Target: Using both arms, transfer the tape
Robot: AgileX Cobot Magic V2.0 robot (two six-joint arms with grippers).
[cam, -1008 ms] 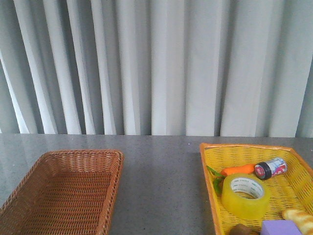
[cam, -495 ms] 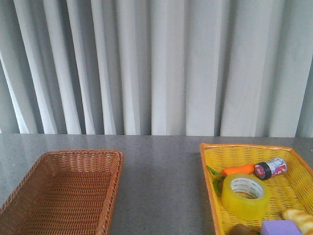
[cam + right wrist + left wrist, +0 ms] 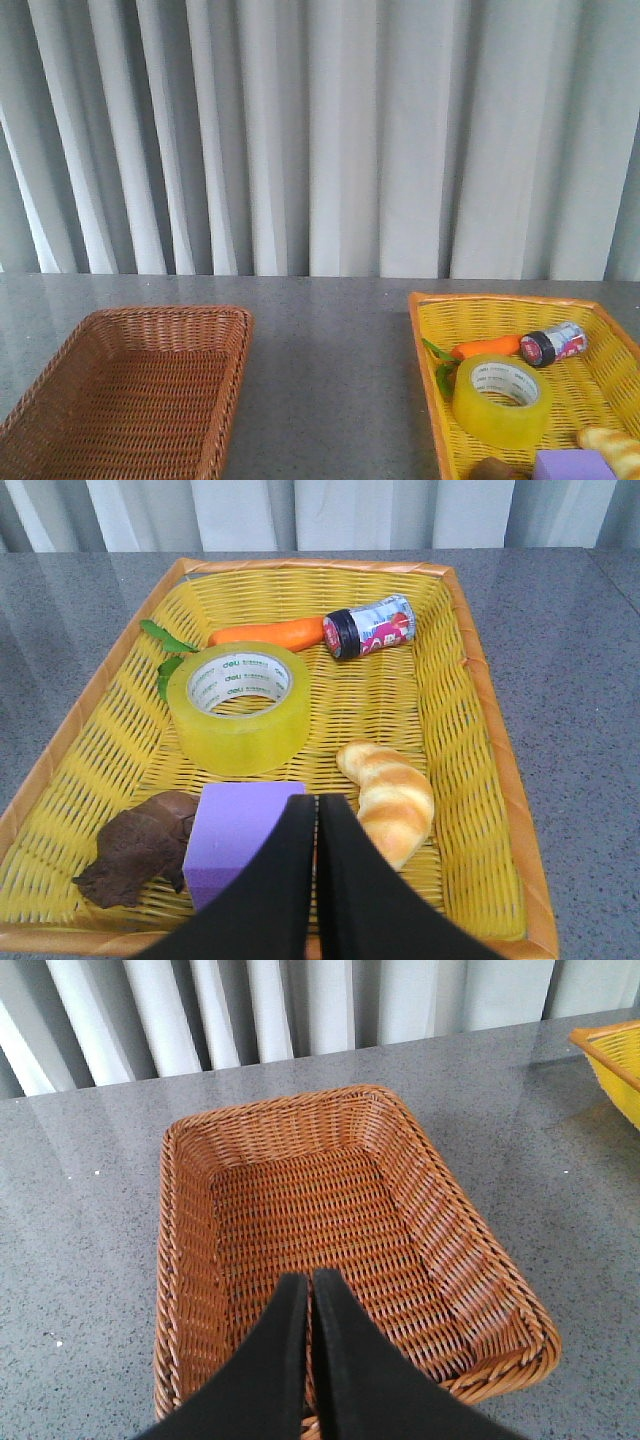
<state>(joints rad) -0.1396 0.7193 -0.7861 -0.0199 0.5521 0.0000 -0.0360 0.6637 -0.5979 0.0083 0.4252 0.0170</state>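
1. Two wicker baskets sit on the grey speckled bench (image 3: pixel 330 340): a brown woven one (image 3: pixel 130 390) at 9 o'clock, a yellow woven one (image 3: pixel 600 390) at 3 o'clock.
2. Lying flat in the yellow basket, the translucent yellow tape roll with a white core (image 3: pixel 502 400) touches an orange toy carrot (image 3: pixel 487 347); a silver black-capped can (image 3: pixel 553 343) lies at its 1 o'clock.
3. Left arm's black fingers (image 3: pixel 307 1290) are pressed together over the brown basket.
4. Right arm's black fingers (image 3: pixel 311 815) are likewise together, above a purple block (image 3: pixel 240 830) and a bread roll (image 3: pixel 390 798).

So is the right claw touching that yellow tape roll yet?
Apart. In the right wrist view, the right gripper hangs shut over the purple block, and the tape lies beyond it in the yellow basket.
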